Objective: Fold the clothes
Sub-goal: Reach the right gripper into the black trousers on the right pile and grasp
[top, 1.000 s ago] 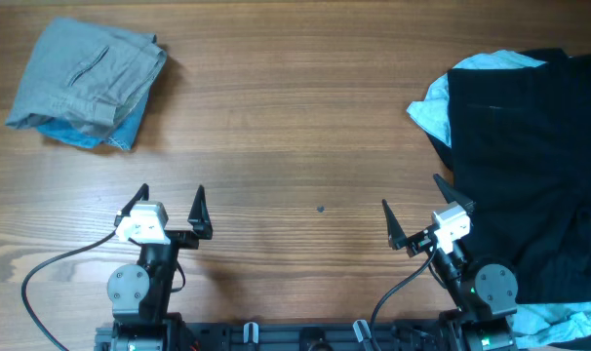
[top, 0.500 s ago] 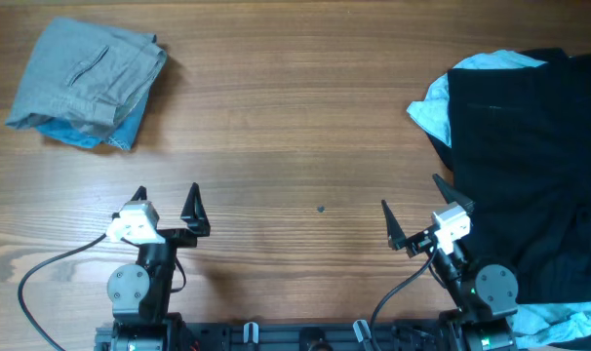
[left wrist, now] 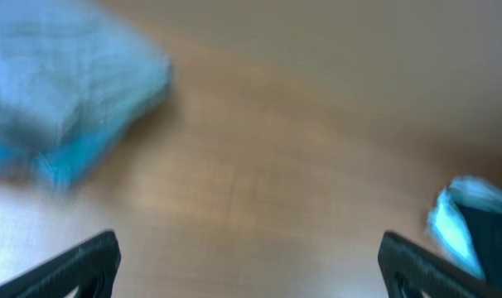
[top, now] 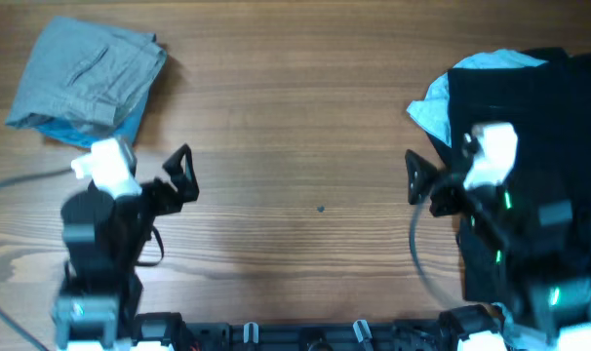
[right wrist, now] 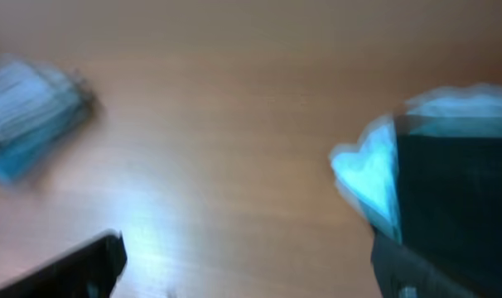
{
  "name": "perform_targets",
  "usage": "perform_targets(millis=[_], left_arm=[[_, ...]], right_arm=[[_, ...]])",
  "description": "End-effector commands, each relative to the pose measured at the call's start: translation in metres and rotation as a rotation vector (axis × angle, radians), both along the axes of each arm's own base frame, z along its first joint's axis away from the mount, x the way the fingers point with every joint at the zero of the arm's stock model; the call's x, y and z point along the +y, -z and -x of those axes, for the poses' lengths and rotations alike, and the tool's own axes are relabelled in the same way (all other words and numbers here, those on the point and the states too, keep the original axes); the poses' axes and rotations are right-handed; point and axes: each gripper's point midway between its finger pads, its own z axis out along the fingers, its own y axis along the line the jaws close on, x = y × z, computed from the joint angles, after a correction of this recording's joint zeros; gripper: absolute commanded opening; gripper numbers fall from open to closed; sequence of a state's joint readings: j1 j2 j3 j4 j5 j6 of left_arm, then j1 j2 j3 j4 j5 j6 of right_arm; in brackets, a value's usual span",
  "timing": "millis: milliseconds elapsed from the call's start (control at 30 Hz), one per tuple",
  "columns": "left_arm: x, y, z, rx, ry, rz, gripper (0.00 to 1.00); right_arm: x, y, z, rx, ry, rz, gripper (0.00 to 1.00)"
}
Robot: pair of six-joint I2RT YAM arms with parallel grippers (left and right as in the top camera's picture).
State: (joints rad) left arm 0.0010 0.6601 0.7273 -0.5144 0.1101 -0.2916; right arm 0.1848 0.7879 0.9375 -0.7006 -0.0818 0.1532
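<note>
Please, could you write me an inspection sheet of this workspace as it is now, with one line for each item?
Surface: wooden table, with one small dark speck.
Job's things: folded grey garment on a blue garment, far left corner; black garment, spread and not folded, over a light blue garment, right side.
Clutter: nothing seen.
Grippers: left gripper open, empty; right gripper open, empty, near the black garment's edge.
Cables: grey cable at the left arm; dark cable at the right arm.
Surroundings: mounting rail at the near edge; otherwise nothing seen.
</note>
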Motion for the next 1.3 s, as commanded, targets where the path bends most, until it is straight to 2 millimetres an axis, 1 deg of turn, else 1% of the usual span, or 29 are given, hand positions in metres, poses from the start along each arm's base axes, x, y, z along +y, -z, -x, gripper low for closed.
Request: perform_targets(millis=[0, 33, 67, 133, 167, 267, 300, 333, 400, 433, 500, 533, 567, 600, 667, 733, 800, 833, 867, 900, 933, 967, 1000, 1033, 1067, 1133, 1167, 1200, 1267], left_arm=[[-0.003, -0.017, -0.025, 0.21, 0.013, 0.01, 1.0], [-0.004, -0.013, -0.028, 0.277, 0.013, 0.01, 1.0], [-0.004, -0.009, -0.031, 0.347, 0.013, 0.01, 1.0], [-0.004, 0.006, -0.036, 0.446, 0.013, 0.01, 1.0], [-0.004, 0.013, -0.036, 0.474, 0.014, 0.008, 1.0], [-0.004, 0.021, -0.033, 0.516, 0.014, 0.009, 1.0], [-0.004, 0.019, -0.032, 0.509, 0.014, 0.008, 1.0], [-0.004, 0.018, -0.032, 0.505, 0.014, 0.008, 1.0], [-0.004, 0.018, -0.032, 0.5, 0.014, 0.008, 1.0], [-0.004, 0.018, -0.033, 0.501, 0.014, 0.008, 1.0], [-0.004, 0.017, -0.034, 0.495, 0.014, 0.009, 1.0], [-0.004, 0.016, -0.035, 0.487, 0.014, 0.009, 1.0], [-0.004, 0.015, -0.037, 0.478, 0.014, 0.009, 1.0], [-0.004, 0.014, -0.038, 0.475, 0.014, 0.008, 1.0], [-0.004, 0.014, -0.038, 0.472, 0.014, 0.008, 1.0], [-0.004, 0.014, -0.038, 0.471, 0.014, 0.008, 1.0], [-0.004, 0.014, -0.039, 0.472, 0.014, 0.008, 1.0], [-0.004, 0.014, -0.039, 0.473, 0.014, 0.008, 1.0], [-0.004, 0.015, -0.039, 0.474, 0.014, 0.008, 1.0], [-0.004, 0.015, -0.039, 0.475, 0.014, 0.008, 1.0], [-0.004, 0.015, -0.039, 0.475, 0.014, 0.008, 1.0], [-0.004, 0.015, -0.039, 0.475, 0.014, 0.008, 1.0], [-0.004, 0.015, -0.039, 0.475, 0.014, 0.008, 1.0], [-0.004, 0.015, -0.039, 0.475, 0.014, 0.008, 1.0], [-0.004, 0.015, -0.039, 0.475, 0.014, 0.008, 1.0], [-0.004, 0.015, -0.039, 0.475, 0.014, 0.008, 1.0], [-0.004, 0.015, -0.039, 0.475, 0.014, 0.008, 1.0], [-0.004, 0.015, -0.039, 0.475, 0.014, 0.008, 1.0], [-0.004, 0.015, -0.039, 0.475, 0.014, 0.008, 1.0]], right_arm=[[0.007, -0.014, -0.048, 0.138, -0.034, 0.081, 1.0], [0.023, -0.012, -0.061, 0.186, -0.122, 0.073, 1.0], [0.03, -0.006, -0.071, 0.226, -0.147, 0.061, 1.0], [0.032, 0.011, -0.098, 0.269, -0.148, 0.079, 1.0], [0.025, 0.019, -0.108, 0.292, -0.103, 0.069, 1.0], [-0.033, 0.051, -0.139, 0.377, 0.196, -0.011, 0.99], [-0.06, 0.065, -0.145, 0.408, 0.275, -0.034, 0.97], [-0.076, 0.073, -0.147, 0.428, 0.323, -0.05, 0.93], [-0.122, 0.098, -0.152, 0.477, 0.425, -0.065, 0.83], [-0.137, 0.108, -0.155, 0.488, 0.455, -0.071, 0.81], [-0.155, 0.127, -0.167, 0.486, 0.438, -0.033, 0.67], [-0.153, 0.14, -0.177, 0.483, 0.377, -0.001, 0.59], [-0.143, 0.158, -0.187, 0.488, 0.288, 0.028, 0.56], [-0.14, 0.176, -0.191, 0.513, 0.267, 0.074, 0.55], [-0.146, 0.209, -0.195, 0.566, 0.31, 0.157, 0.54], [-0.144, 0.235, -0.2, 0.59, 0.301, 0.16, 0.51], [-0.144, 0.254, -0.207, 0.592, 0.303, 0.157, 0.47], [-0.144, 0.259, -0.208, 0.591, 0.299, 0.152, 0.46], [-0.143, 0.261, -0.209, 0.592, 0.298, 0.152, 0.4], [-0.144, 0.262, -0.211, 0.586, 0.298, 0.154, 0.26], [-0.144, 0.261, -0.212, 0.579, 0.301, 0.156, 0.19], [-0.145, 0.259, -0.213, 0.575, 0.302, 0.156, 0.19], [-0.145, 0.257, -0.213, 0.573, 0.302, 0.157, 0.26], [-0.145, 0.257, -0.212, 0.574, 0.301, 0.157, 0.56], [-0.145, 0.257, -0.212, 0.576, 0.299, 0.156, 0.54], [-0.144, 0.258, -0.21, 0.586, 0.296, 0.154, 0.41], [-0.139, 0.258, -0.209, 0.588, 0.266, 0.144, 0.46], [-0.132, 0.256, -0.209, 0.584, 0.218, 0.133, 0.47], [-0.127, 0.25, -0.21, 0.574, 0.193, 0.114, 0.45]])
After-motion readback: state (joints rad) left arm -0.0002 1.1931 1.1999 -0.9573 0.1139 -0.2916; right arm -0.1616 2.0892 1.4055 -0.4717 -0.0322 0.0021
